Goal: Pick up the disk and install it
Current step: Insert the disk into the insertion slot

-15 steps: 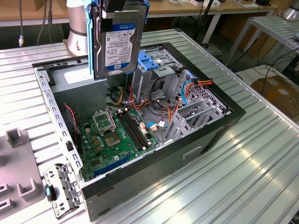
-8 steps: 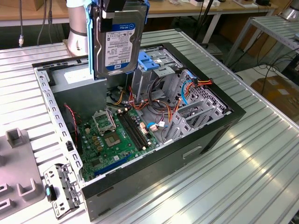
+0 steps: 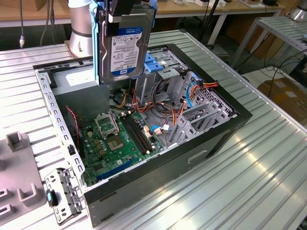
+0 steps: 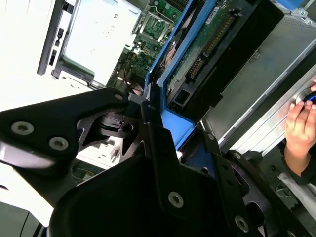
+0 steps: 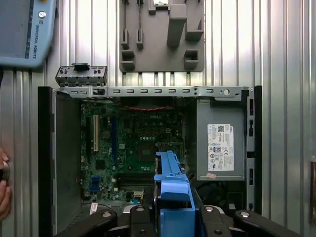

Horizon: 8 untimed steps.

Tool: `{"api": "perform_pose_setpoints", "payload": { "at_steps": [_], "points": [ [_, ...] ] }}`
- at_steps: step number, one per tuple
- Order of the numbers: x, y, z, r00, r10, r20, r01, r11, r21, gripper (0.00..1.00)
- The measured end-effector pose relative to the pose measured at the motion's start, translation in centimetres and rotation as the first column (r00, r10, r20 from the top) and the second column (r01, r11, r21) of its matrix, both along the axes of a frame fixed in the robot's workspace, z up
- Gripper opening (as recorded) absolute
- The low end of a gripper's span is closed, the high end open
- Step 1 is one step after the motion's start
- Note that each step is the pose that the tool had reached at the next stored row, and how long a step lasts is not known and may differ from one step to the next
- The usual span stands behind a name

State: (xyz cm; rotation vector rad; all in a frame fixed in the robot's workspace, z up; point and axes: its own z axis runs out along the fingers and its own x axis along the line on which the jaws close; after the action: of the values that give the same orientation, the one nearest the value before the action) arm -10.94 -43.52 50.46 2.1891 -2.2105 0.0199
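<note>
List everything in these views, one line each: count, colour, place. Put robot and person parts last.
the disk: one, grey with a white label and blue rails, held upright above the open case
computer case: one, black, open, lying on the table
motherboard: one, green, on the case floor
power supply: one, grey with a white sticker, in a corner of the case
cables: several, orange, red and yellow, inside the case
fixture plate: one, grey, on the table beside the case
table: one, ribbed silver metal, under everything
claw: one, black, shut on the disk's blue rails
arm: one, silver, standing on the table by the case
hand: one, a person's, resting on the table beside the case
</note>
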Motion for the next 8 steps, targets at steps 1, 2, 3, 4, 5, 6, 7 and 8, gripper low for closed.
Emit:
{"api": "perform_pose_setpoints", "payload": {
  "at_steps": [1, 2, 3, 4, 5, 6, 7, 8],
  "points": [
    [0.03, -0.39, -0.01, 1.0, 0.0, 0.0, 0.0, 1.0, -0.0004, 0.37],
    [0.05, -0.67, -0.01, 1.0, 0.0, -0.0001, 0.0, 1.0, -0.0008, 0.37],
    [0.07, -0.96, -0.01, 1.0, 0.0, -0.0002, 0.0, 1.0, -0.0011, 0.37],
    [0.09, -1.35, -0.03, 1.0, 0.0, -0.0002, 0.0, 1.0, -0.0013, 0.37],
    [0.12, -1.66, -0.04, 1.0, 0.0, -0.0001, 0.0, 1.0, -0.0014, 0.37],
    [0.15, -2.06, -0.05, 1.0, 0.0, -0.0002, 0.0, 1.0, -0.0017, 0.37],
    [0.18, -2.39, -0.06, 1.0, 0.0, -0.0002, 0.0, 1.0, -0.0018, 0.37],
    [0.2, -2.7, -0.08, 1.0, 0.0, -0.0002, 0.0, 1.0, -0.0018, 0.37]
  ]
}}
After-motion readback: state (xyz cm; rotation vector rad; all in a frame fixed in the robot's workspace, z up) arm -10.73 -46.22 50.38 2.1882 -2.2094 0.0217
